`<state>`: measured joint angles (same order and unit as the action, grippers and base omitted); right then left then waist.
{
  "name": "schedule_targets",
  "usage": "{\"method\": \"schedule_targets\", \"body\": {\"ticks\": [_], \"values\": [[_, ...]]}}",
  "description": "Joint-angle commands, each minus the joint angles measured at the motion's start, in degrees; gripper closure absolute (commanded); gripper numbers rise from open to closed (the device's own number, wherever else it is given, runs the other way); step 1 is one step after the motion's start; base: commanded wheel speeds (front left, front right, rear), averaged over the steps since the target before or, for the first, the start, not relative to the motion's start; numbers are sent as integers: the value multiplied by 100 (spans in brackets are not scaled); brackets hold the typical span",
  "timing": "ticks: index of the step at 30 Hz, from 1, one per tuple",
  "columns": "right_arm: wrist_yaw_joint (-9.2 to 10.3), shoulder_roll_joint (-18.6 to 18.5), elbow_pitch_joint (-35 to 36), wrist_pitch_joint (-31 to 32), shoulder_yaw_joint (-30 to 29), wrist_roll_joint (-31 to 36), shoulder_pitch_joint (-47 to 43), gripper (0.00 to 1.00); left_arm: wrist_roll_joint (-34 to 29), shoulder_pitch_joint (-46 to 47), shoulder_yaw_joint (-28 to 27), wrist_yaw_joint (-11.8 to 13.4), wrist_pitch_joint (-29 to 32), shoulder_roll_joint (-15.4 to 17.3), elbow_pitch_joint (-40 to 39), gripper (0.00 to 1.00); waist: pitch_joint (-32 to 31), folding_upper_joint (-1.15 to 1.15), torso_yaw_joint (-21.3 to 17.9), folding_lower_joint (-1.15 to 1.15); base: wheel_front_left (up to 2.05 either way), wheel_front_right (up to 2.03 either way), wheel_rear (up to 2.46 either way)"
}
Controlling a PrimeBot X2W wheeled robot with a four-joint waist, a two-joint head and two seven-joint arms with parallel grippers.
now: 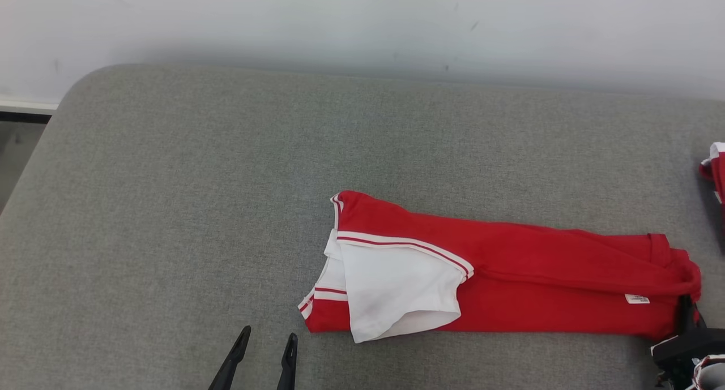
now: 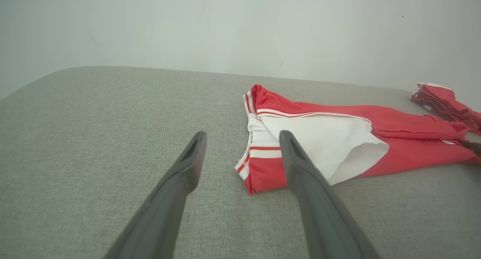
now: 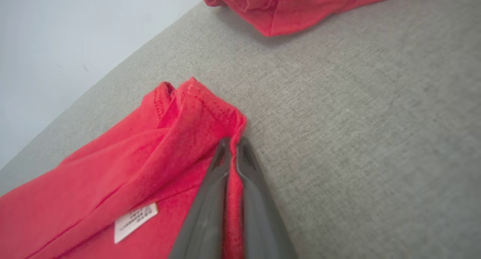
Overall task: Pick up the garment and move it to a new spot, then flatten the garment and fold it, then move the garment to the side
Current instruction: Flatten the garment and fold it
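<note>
At the far left, the left claw (image 1: 269,333) hangs with its two dark fingers spread and nothing between them, low over the grey woven upholstered surface (image 1: 170,209). Just ahead of it and to its right lies the near corner of the red jersey garment with white striped sleeves (image 1: 510,277). The garment stretches away from this claw as a long narrow band, one white sleeve turned over on top. It looks already moved, flattened and folded lengthwise at least once. What seems left is a shorter cross fold and the shift to the side. At the band's far end a small white label (image 1: 637,299) sits just short of the right claw (image 1: 686,313), whose fingers are pressed together on the garment's red hem. Beyond that claw, well apart from it, lies a second bunched red cloth (image 1: 715,169). The right wrist view shows what the head view leaves unclear: the right claw (image 3: 233,144) pinches a thin ridge of hem, not the whole thickness. The left wrist view shows the left claw (image 2: 243,137) is not touching the cloth, with bare grey surface under its fingers.
</note>
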<state>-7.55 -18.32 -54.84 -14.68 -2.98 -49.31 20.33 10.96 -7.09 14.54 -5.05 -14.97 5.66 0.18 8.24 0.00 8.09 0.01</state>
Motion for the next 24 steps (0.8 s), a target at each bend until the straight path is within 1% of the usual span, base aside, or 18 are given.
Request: {"method": "schedule_targets", "body": {"ticks": [1,5,6,9,13,17,18,21,24], "values": [[16,-91,21,-25,9,-15,-144,100,-35,-45,-20,-29,-21,-26,19,0,-62,0,-57,-1,0,0,0],[15,-340,470,-55,-85,104,-134,100,-72,-79,-46,-55,-21,-49,35,0,-145,0,-135,-1,0,0,0],[15,-340,470,-55,-85,104,-134,100,-72,-79,-46,-55,-21,-49,35,0,-145,0,-135,-1,0,0,0],[15,-356,962,-53,-126,258,-220,100,-88,-71,-65,-94,-21,-68,54,0,-212,0,-172,-1,0,0,0],[15,-328,1710,-55,22,439,-303,100,-87,-115,-76,-112,-21,-86,81,0,-314,0,-179,-1,0,0,0],[15,-221,2473,-54,346,575,-448,100,-75,-138,-93,-138,-21,-113,118,0,-398,0,-145,-1,0,0,0],[15,-180,2801,-48,553,645,-469,100,-64,-166,-107,-135,-21,-127,126,0,-426,0,-120,-1,0,0,0],[15,-96,3118,-47,939,751,-463,100,-56,-182,-118,-138,-21,-147,139,0,-463,0,-61,-1,0,0,0],[15,21,3279,-10,1355,784,-320,100,-48,-165,-125,-155,-22,-160,165,0,-478,0,6,-1,0,0,0]]}}
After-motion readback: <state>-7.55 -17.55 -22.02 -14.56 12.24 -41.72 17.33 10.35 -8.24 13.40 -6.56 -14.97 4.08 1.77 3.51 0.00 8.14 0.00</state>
